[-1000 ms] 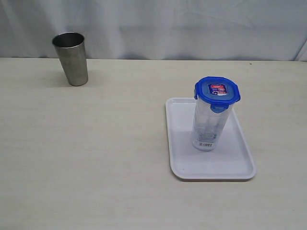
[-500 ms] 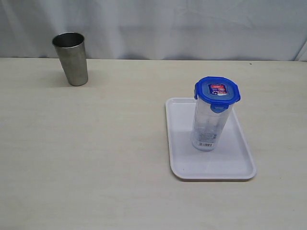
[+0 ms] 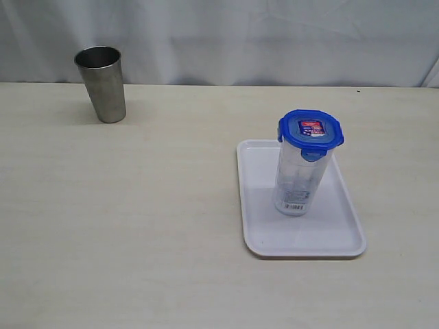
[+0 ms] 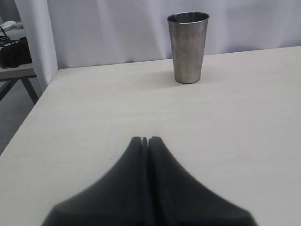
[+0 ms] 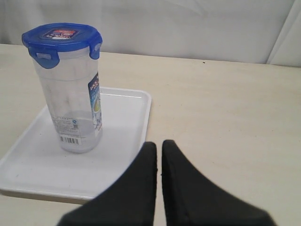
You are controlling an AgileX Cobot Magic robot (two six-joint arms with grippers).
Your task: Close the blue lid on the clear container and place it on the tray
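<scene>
The left tool (image 4: 145, 139) is a pair of matte black fingers, broad at the base and sweeping in smooth curves to narrow, blunt tips. The right tool (image 5: 159, 143) is built the same: two plain black wedges with rounded tips and flat inner faces. Both look smooth and unpatterned, and their wide bases blur into soft dark shapes.

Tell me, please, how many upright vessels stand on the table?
2: the steel tumbler stands far left on the table; the clear container stands on the tray at right. None looks hidden.
</scene>
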